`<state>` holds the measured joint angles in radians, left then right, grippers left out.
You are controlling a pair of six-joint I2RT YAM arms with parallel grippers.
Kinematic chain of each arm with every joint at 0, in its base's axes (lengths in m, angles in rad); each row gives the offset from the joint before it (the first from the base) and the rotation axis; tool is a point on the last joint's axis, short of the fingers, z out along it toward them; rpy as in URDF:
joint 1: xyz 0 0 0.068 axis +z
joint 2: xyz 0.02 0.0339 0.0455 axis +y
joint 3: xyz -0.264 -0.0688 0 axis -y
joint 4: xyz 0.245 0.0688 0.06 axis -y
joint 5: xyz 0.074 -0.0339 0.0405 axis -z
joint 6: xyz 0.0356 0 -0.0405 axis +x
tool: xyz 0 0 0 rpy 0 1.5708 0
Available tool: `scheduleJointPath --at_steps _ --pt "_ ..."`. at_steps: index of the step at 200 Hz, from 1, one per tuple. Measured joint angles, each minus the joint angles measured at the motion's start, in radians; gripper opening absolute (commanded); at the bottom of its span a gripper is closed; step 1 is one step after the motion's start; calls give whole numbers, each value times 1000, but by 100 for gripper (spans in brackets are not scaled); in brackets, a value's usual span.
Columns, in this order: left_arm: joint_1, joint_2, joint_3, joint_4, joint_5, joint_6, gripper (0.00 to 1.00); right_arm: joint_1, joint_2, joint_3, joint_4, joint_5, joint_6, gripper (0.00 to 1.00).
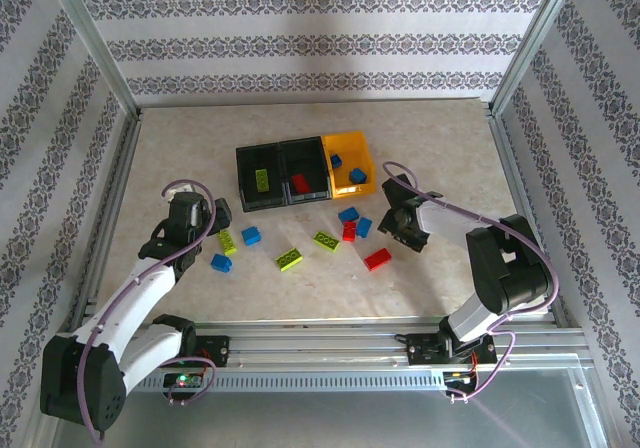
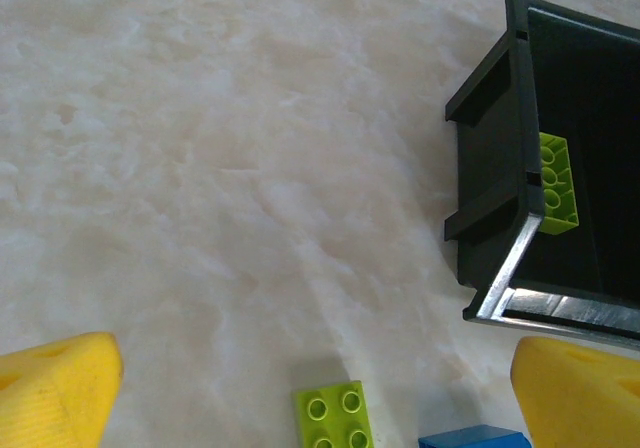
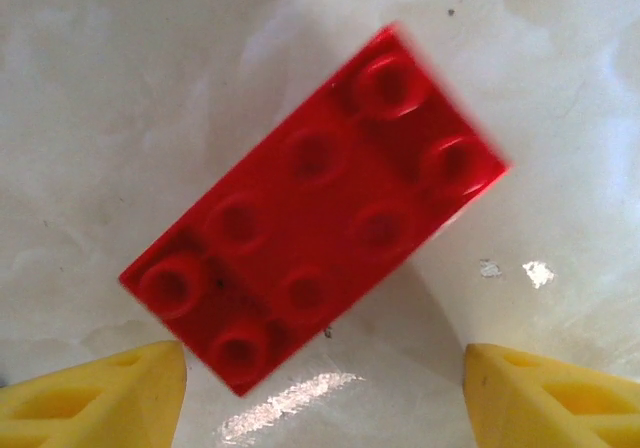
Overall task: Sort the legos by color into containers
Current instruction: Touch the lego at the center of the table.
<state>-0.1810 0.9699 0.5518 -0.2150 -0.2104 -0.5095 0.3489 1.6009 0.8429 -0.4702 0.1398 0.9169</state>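
Note:
Three joined bins stand mid-table. The left black bin (image 1: pixel 247 190) holds a lime brick (image 1: pixel 261 179), the middle black bin (image 1: pixel 308 155) a red brick (image 1: pixel 300 182), and the yellow-orange bin (image 1: pixel 350 142) two blue bricks. Several loose legos lie in front of them. My left gripper (image 1: pixel 217 218) is open above the table, a lime brick (image 2: pixel 333 415) and a blue brick (image 2: pixel 470 437) just under it and the black bin (image 2: pixel 490 158) to its right. My right gripper (image 3: pixel 325 388) is open, hovering over a red brick (image 3: pixel 312 208) that lies flat between and just beyond its fingers.
Loose on the table are lime bricks (image 1: pixel 289 259) (image 1: pixel 326 240) (image 1: pixel 227 242), blue bricks (image 1: pixel 251 235) (image 1: pixel 221 262) (image 1: pixel 348 214) (image 1: pixel 364 227) and red bricks (image 1: pixel 349 231) (image 1: pixel 378 259). Metal frame rails and patterned walls enclose the table.

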Motion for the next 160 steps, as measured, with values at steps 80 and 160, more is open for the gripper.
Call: scheduleJointPath --at_steps 80,160 --pt "0 15 0 7 1 0 100 0 11 53 105 12 -23 73" --pt "0 15 0 7 0 0 100 -26 18 54 101 47 -10 76"
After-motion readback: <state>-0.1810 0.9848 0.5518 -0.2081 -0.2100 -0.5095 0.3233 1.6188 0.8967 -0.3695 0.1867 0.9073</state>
